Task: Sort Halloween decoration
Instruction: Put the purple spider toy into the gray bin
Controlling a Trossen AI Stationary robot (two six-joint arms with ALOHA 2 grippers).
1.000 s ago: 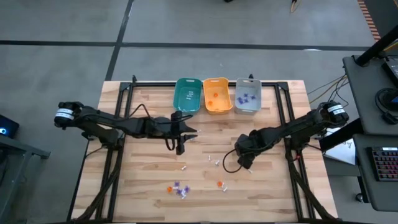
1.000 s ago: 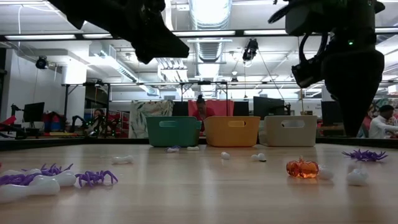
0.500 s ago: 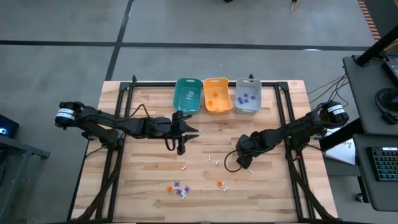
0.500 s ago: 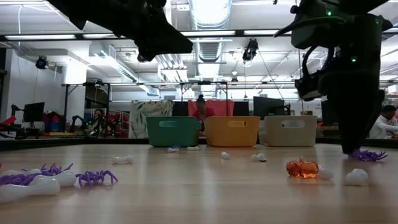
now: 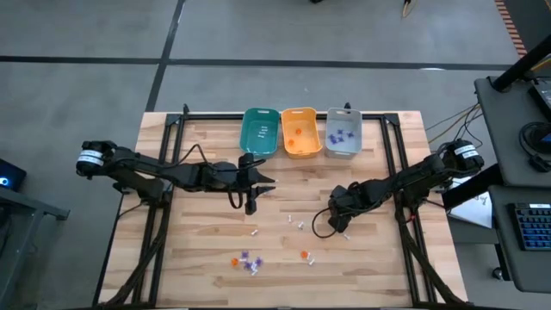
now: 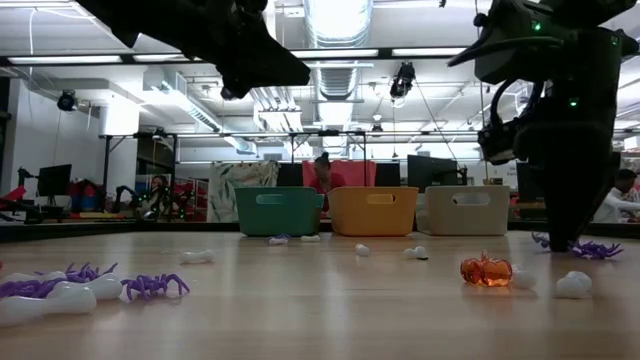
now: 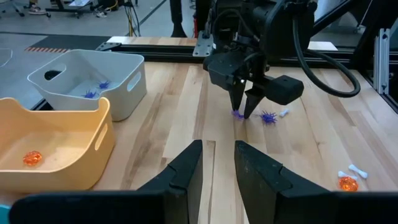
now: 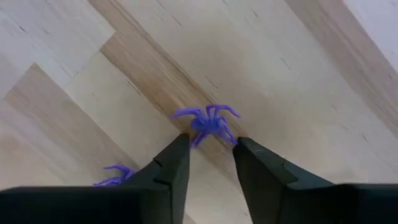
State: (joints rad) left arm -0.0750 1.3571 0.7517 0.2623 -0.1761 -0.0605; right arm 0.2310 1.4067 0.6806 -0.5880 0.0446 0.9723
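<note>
My right gripper points down at the table right of its middle, fingertips low over the wood. A small purple spider lies flat just off the tips, its near legs reaching into the gap between them. A second purple spider lies close by. More trinkets lie toward the near edge: purple and white ones, an orange one, white bits. My left gripper hangs above the table left of centre, open, with nothing between its fingers. My right gripper comes from above, pointing down, with a fingertip on either side of the purple spider's near legs. The spider lies on the wood. I cannot tell whether the fingertips touch it.
A teal bin, an orange bin and a grey bin stand side by side at the far edge. The grey one holds purple spiders, the orange one two orange trinkets. Black frame rails run along both sides of the table.
My right gripper has come down to the tabletop, onto the purple spider. The left arm has kept still, and no trinket has moved.
</note>
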